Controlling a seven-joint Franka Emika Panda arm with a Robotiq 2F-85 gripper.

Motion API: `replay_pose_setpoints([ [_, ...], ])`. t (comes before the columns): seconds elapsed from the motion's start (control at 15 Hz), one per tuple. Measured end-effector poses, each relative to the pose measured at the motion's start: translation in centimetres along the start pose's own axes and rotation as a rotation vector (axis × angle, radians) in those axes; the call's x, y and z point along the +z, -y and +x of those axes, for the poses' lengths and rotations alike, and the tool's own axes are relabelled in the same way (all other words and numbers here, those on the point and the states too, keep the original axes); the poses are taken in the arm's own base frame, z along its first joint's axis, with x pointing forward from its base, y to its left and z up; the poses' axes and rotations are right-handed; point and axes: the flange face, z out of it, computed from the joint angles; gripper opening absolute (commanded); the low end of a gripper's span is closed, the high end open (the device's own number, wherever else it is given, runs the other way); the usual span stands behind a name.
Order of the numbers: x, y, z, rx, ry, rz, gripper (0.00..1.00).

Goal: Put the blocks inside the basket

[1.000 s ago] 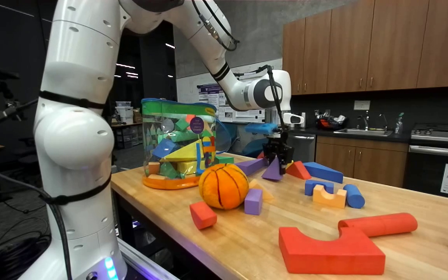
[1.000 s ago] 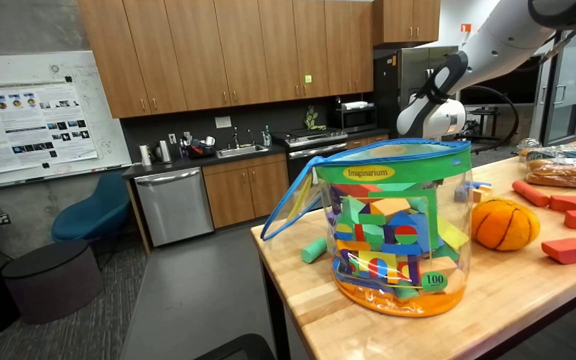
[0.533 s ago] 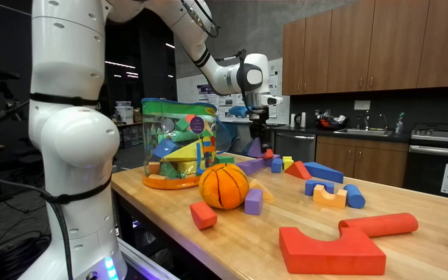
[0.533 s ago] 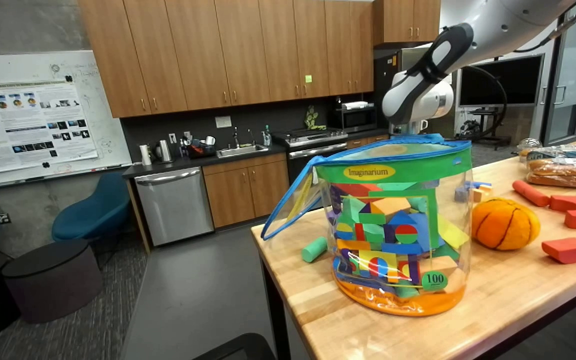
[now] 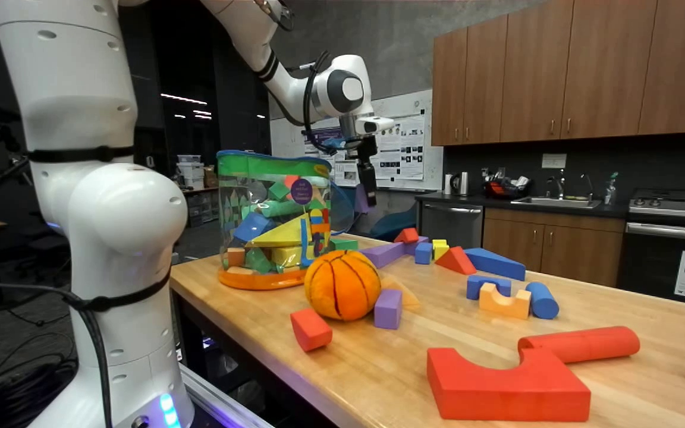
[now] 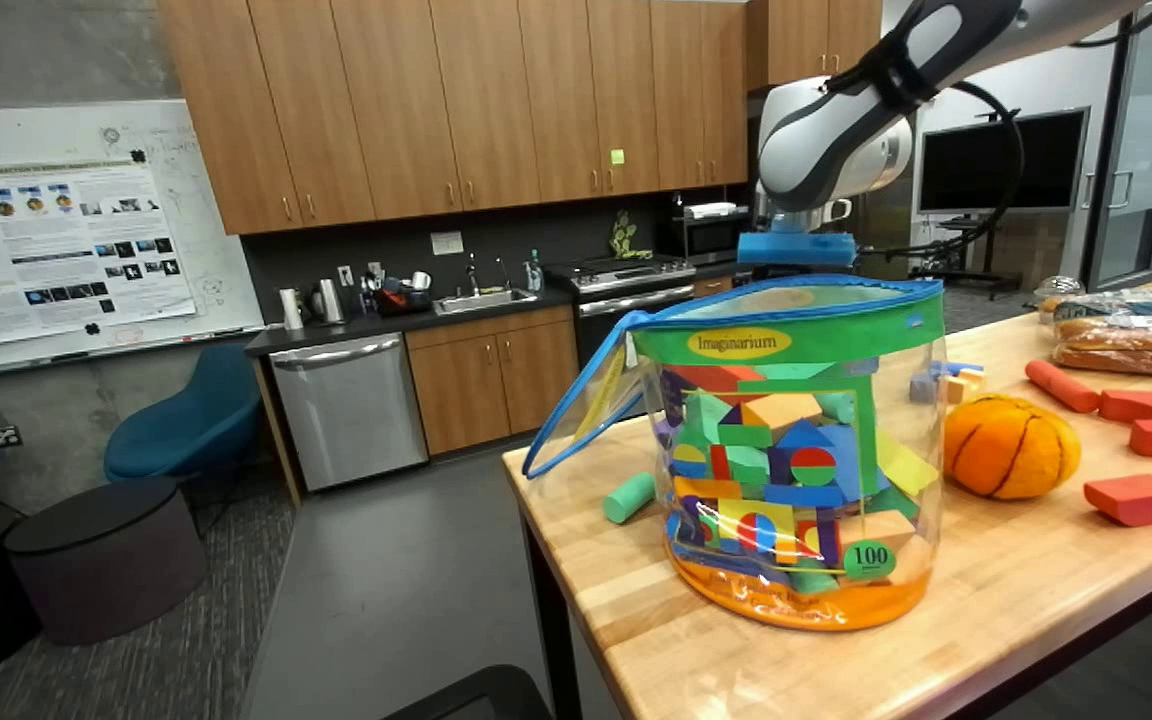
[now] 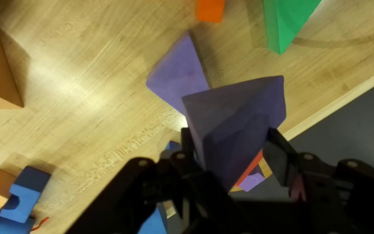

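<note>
My gripper (image 5: 368, 201) is shut on a purple wedge block (image 5: 361, 198), held well above the table. In the wrist view the gripper (image 7: 229, 135) has a finger on each side of the purple wedge block (image 7: 235, 110). The see-through basket (image 5: 274, 163) with green rim stands to the left of the gripper in that exterior view, holding many blocks. In an exterior view the basket (image 6: 836, 342) hides my fingers behind it; its top is unzipped. Loose blocks lie on the table: a red arch (image 5: 509, 389), a purple bar (image 5: 387, 309), a blue cylinder (image 5: 541, 299), a green cylinder (image 6: 629, 498) and others.
An orange ball (image 5: 342, 286) sits beside the basket. The basket's clear lid flap (image 6: 586, 405) hangs over the table's edge side. Bagged bread (image 6: 1131, 345) lies further along the table. The table's edge (image 7: 339, 102) shows at the right in the wrist view.
My gripper has lifted the purple wedge off the table. It has moved up and leftward, nearer the basket, in an exterior view. The other blocks and the basket look unmoved.
</note>
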Motion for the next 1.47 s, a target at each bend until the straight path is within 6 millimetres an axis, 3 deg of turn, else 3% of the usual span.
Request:
replay_pose_setpoints([
  [0.47,-6.2,-5.3,-0.9,0.168,-0.108,0.043,0.31],
  [0.73,-9.9,-6.9,-1.7,0.214,-0.165,0.093,0.31],
  [1.07,-15.4,-7.1,-3.9,0.219,-0.261,0.185,0.31],
  [1.27,-18.1,-6.0,-5.9,0.183,-0.322,0.245,0.31],
  [1.47,-19.5,-4.2,-8.3,0.12,-0.365,0.282,0.31],
])
